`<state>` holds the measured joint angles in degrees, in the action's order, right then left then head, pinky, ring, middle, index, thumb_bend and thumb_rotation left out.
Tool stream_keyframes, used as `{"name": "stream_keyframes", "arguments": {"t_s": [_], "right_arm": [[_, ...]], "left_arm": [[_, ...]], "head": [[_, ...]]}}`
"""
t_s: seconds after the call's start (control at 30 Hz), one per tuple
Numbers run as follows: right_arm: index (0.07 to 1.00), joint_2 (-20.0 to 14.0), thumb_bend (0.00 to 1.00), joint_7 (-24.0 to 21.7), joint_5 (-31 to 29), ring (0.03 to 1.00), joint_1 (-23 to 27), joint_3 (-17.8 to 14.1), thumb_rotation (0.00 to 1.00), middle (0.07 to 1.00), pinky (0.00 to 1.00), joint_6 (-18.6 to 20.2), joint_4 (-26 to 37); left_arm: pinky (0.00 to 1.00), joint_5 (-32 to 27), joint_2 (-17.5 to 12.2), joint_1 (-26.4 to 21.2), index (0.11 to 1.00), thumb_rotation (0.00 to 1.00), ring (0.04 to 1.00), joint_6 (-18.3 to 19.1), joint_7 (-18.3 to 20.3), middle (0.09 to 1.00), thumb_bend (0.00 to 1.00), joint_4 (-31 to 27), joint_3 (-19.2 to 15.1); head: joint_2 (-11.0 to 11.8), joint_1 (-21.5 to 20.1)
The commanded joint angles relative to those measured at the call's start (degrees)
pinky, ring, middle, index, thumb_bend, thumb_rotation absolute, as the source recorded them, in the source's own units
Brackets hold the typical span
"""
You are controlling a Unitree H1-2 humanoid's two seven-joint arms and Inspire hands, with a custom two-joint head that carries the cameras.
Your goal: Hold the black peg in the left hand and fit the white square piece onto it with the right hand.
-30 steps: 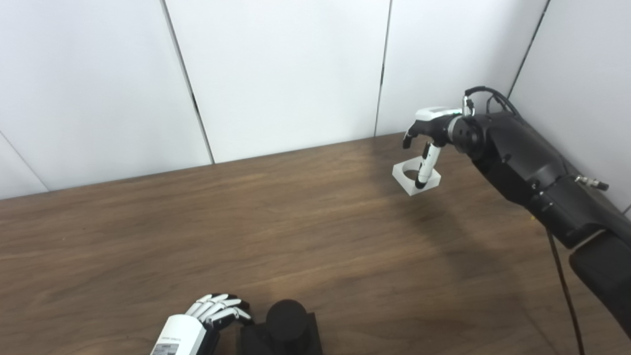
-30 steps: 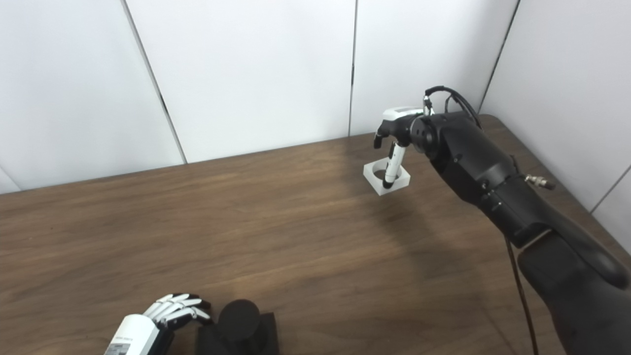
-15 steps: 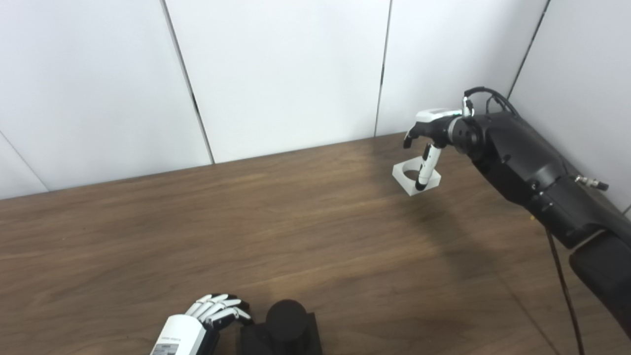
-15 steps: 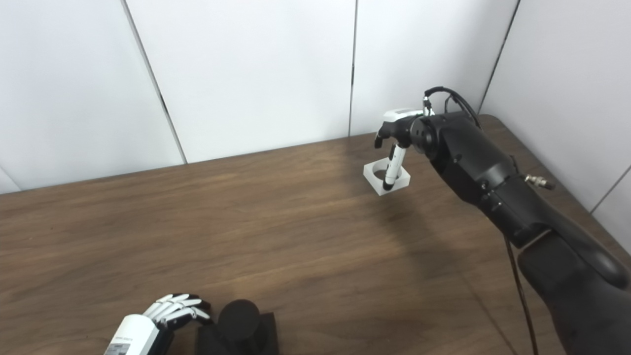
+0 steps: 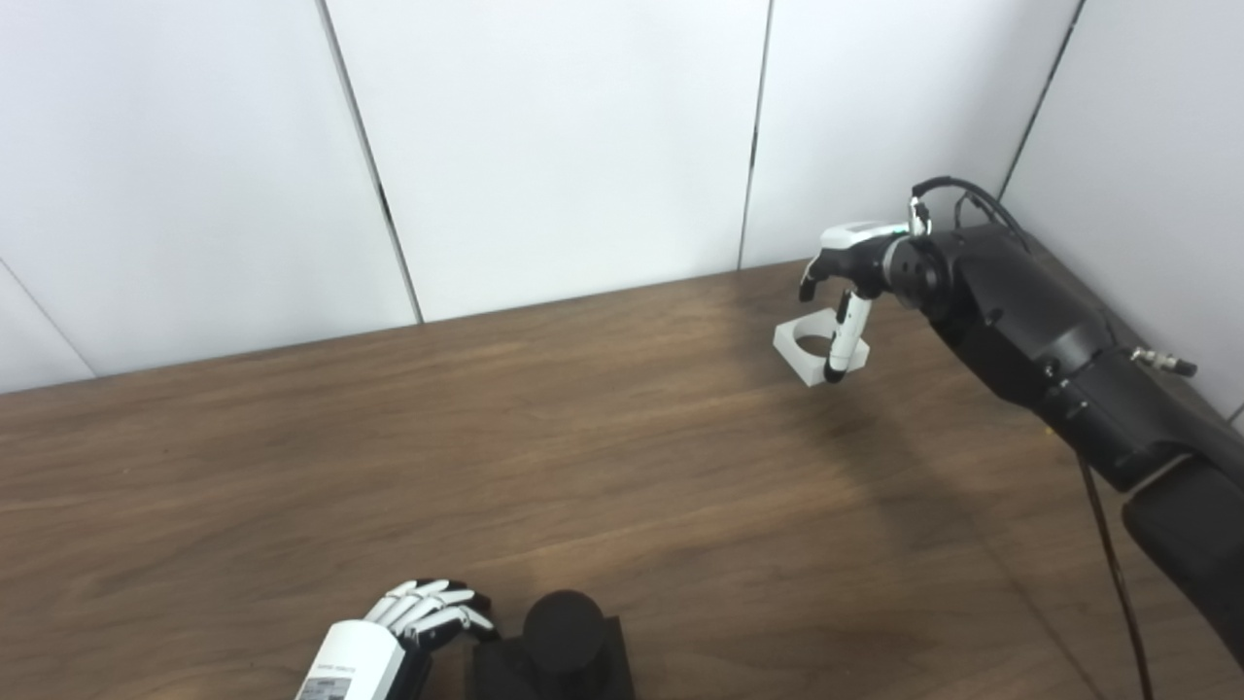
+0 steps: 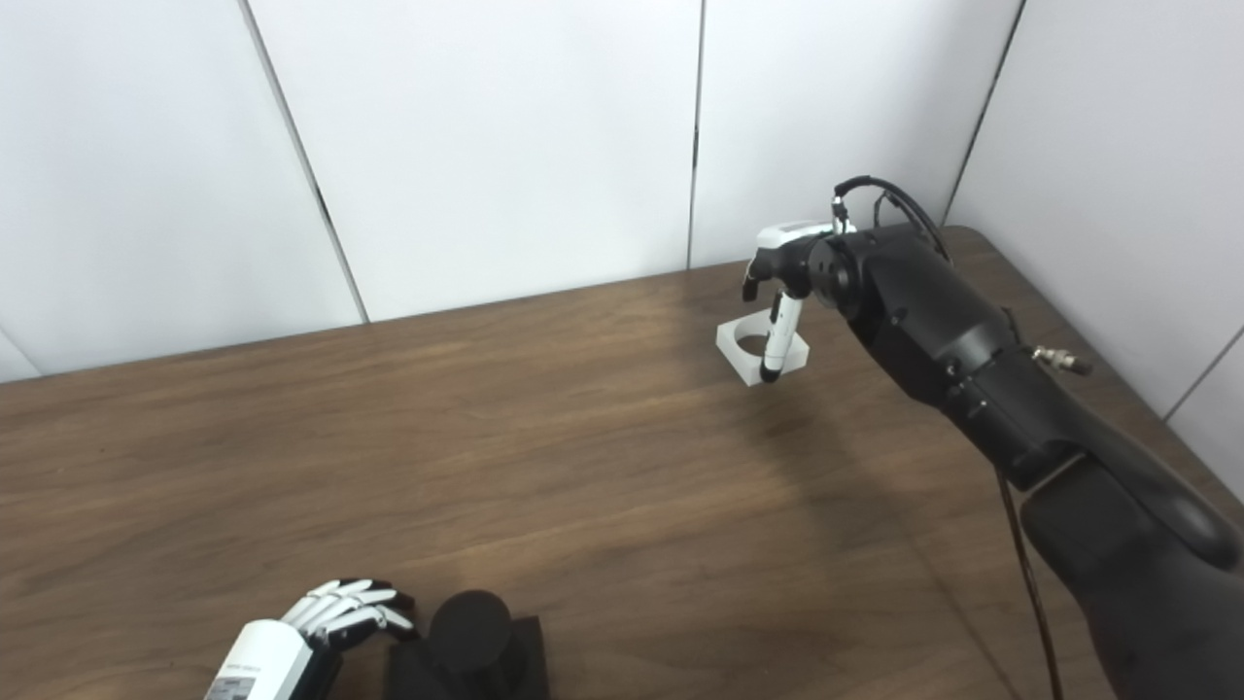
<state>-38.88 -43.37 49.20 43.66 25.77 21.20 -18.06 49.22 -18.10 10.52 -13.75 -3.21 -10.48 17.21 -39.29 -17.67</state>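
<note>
The black peg (image 5: 564,622) stands upright on its black square base (image 5: 614,659) at the table's near edge. My left hand (image 5: 428,610) lies just left of it, fingers loosely curled toward the base, holding nothing. The white square piece (image 5: 799,358) with a round hole lies flat on the table at the far right. My right hand (image 5: 847,267) hovers over it, one finger (image 5: 842,340) pointing down across its near right edge and a dark fingertip (image 5: 806,284) above its far side. The piece rests on the table; the hand's other fingers are hidden behind the wrist.
The brown wooden table (image 5: 486,457) is backed by white wall panels (image 5: 564,146) and a side wall on the right. My black right forearm (image 5: 1050,350) runs along the table's right side, with a thin cable (image 5: 1113,554) hanging beneath it.
My right hand has shifted slightly right and lower, and its downward finger is still at the piece's near right edge. The piece, the peg and my left hand have not moved.
</note>
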Motion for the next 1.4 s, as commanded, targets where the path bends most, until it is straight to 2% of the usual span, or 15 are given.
{"name": "stream_keyframes", "arguments": {"t_s": [0.0,0.63,0.87,1.2,1.37], "right_arm": [[0.833,-1.9,0.94,1.2,1.0,1.000,2.0,-0.5,0.22,0.938,1.00,-0.5,0.9],[0.836,-1.2,0.95,3.6,0.1,1.000,0.5,-1.3,0.23,0.944,1.00,-1.1,-0.4],[0.834,-1.0,0.93,4.9,-0.5,1.000,-0.6,-2.2,0.20,0.944,1.00,-1.2,-0.1],[0.790,-0.7,0.89,10.3,-1.8,0.989,-3.1,-3.1,0.20,0.909,0.95,-4.6,-0.4],[0.771,-0.2,0.87,12.0,-2.2,0.976,-4.1,-3.3,0.18,0.903,0.93,-5.0,-0.5]], "left_arm": [[0.84,1.3,-2.4,1.1,0.489,0.05,0.801,2.7,2.4,0.747,0.51,1.4,-1.2],[0.83,1.4,-2.3,1.4,0.489,0.05,0.799,2.8,2.3,0.746,0.51,0.8,-1.5],[0.83,1.4,-2.4,1.5,0.489,0.05,0.799,2.8,2.4,0.746,0.51,0.3,-1.6],[0.83,1.4,-2.2,1.6,0.489,0.05,0.796,2.3,1.9,0.745,0.51,0.6,-1.8],[0.83,1.3,-2.2,1.7,0.489,0.05,0.795,2.3,2.1,0.746,0.51,0.3,-1.9]], "head": [[-0.1,0.0],[-0.3,0.1],[-0.5,0.2],[-0.5,0.1],[-0.7,0.1]]}}
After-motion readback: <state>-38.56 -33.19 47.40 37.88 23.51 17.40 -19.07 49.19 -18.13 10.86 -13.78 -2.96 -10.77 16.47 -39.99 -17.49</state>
